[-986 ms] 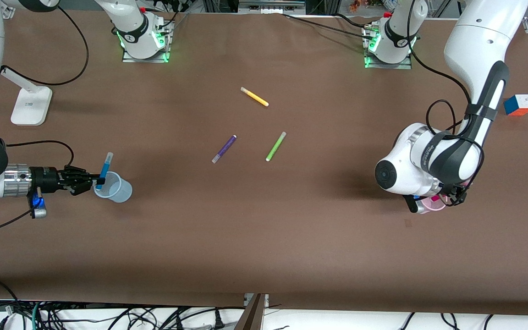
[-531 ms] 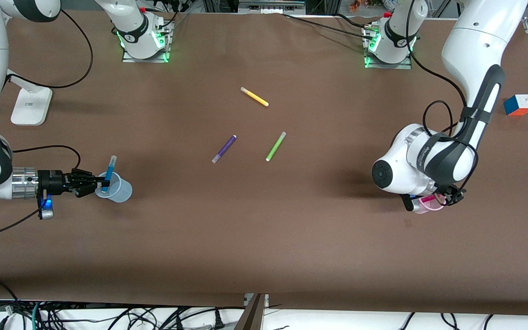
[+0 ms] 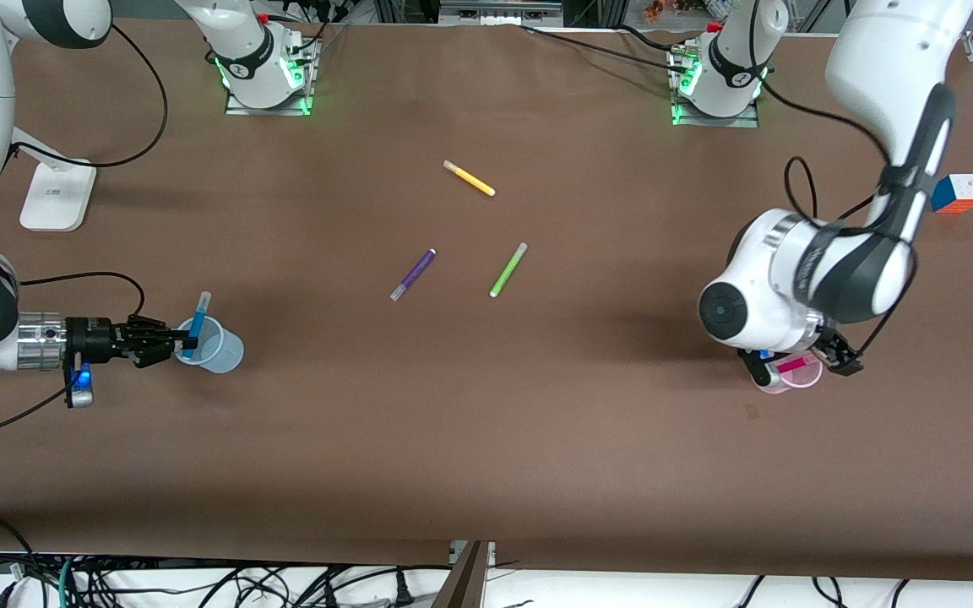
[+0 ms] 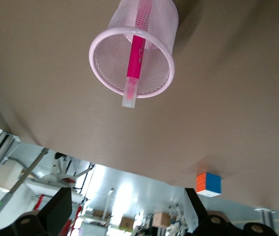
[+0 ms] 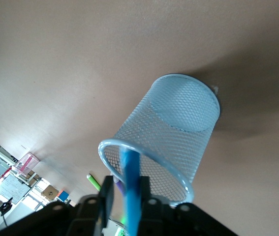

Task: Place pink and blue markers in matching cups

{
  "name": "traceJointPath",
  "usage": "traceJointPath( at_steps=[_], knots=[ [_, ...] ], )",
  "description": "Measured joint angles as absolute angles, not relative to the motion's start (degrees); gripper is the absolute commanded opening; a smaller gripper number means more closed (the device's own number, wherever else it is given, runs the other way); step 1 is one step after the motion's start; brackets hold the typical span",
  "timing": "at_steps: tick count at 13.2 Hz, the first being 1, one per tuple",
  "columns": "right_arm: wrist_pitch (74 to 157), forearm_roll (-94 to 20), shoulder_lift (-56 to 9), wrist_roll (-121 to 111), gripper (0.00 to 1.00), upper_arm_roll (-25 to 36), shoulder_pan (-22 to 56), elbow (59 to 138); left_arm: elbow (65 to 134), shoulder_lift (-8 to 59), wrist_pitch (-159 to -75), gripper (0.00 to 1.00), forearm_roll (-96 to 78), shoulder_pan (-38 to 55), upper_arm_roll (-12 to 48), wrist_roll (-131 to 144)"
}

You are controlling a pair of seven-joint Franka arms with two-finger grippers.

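Observation:
The pink marker (image 3: 794, 366) leans inside the pale pink cup (image 3: 809, 381) near the left arm's end of the table; the left wrist view shows the marker (image 4: 138, 54) resting in the cup (image 4: 161, 22) with its white tip over the rim. My left gripper (image 3: 799, 361) hangs open and empty over that cup, also seen in the left wrist view (image 4: 128, 221). My right gripper (image 3: 185, 342) is shut on the blue marker (image 3: 198, 314) and holds its lower end inside the pale blue cup (image 3: 223, 350). The right wrist view shows my right gripper (image 5: 126, 191), the marker (image 5: 129, 177) and the cup (image 5: 178, 123).
A dark purple marker (image 3: 413, 274), a lime-green marker (image 3: 508, 269) and a yellow marker (image 3: 469, 178) lie mid-table. A colour cube (image 3: 956, 192) sits near the left arm's end; a white stand (image 3: 56, 194) sits near the right arm's end.
My right gripper has lowered the blue marker into the blue cup. My left arm has lifted off the pink cup, leaving the pink marker in it.

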State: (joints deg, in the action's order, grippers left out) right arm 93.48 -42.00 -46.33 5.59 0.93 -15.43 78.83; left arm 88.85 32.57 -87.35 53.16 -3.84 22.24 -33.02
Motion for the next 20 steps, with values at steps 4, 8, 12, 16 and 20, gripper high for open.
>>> traceJointPath(
  at_steps=[4,8,12,16,20],
  knots=[
    [93.48,-42.06,-46.54,5.45,0.63,0.89,-15.60,78.58,87.99,25.57,-87.03,1.00,34.65,-3.83,16.63,-31.22],
    [91.20,-41.86,-46.37,5.80,0.97,0.63,-15.54,75.17,87.87,19.07,-87.17,1.00,17.72,-2.31,8.68,-21.37],
    [84.54,-32.35,-40.88,8.52,0.99,-0.43,-14.29,67.90,87.85,13.63,-88.71,1.00,4.67,2.49,0.75,-10.24],
    [74.42,-17.16,-28.61,10.14,0.99,-0.78,-8.74,67.11,87.96,7.83,-90.84,1.00,-0.69,4.50,-3.91,-1.83],
    [68.89,-6.45,-18.81,10.94,0.99,-0.81,-2.50,69.80,89.08,3.90,-90.86,1.00,-0.98,5.22,-3.68,7.09]
  ],
)
